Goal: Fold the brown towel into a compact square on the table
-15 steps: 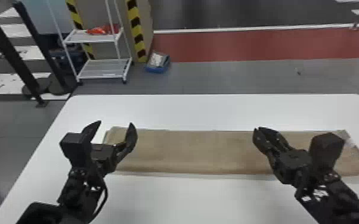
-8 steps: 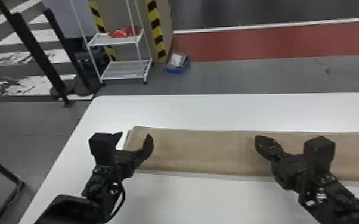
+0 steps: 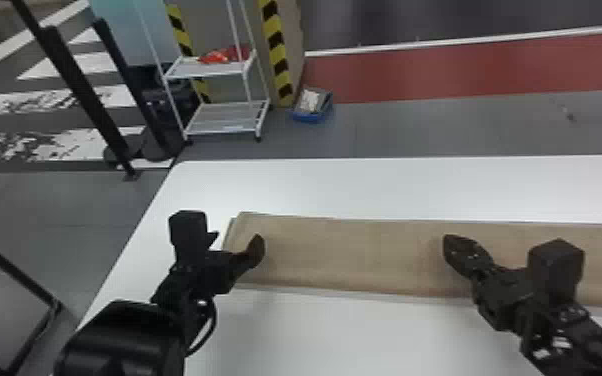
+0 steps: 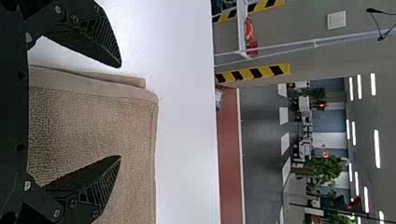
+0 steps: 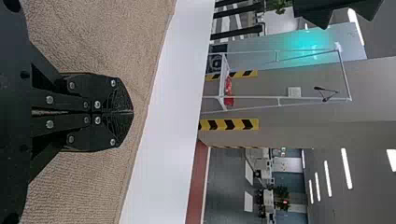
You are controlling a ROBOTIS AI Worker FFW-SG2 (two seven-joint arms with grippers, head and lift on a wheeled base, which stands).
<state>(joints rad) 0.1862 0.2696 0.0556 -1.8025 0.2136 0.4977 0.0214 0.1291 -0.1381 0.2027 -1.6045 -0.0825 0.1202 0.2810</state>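
A white rack with a red item on its upper shelf stands on grey floor beside yellow-and-black striping — a blue bin sits near its foot, and a red floor band edged in white runs off to the right. Dark posts rise at the left, over broad white floor markings. Farther off, the left wrist view takes in green plants and bright ceiling strips — the right wrist view, a teal glow on a pale panel.

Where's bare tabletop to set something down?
Table is bare beyond the towel, and on its near side between left arm and right arm. Crowded: the towel's left end, by the left gripper; farther right, by the right gripper.
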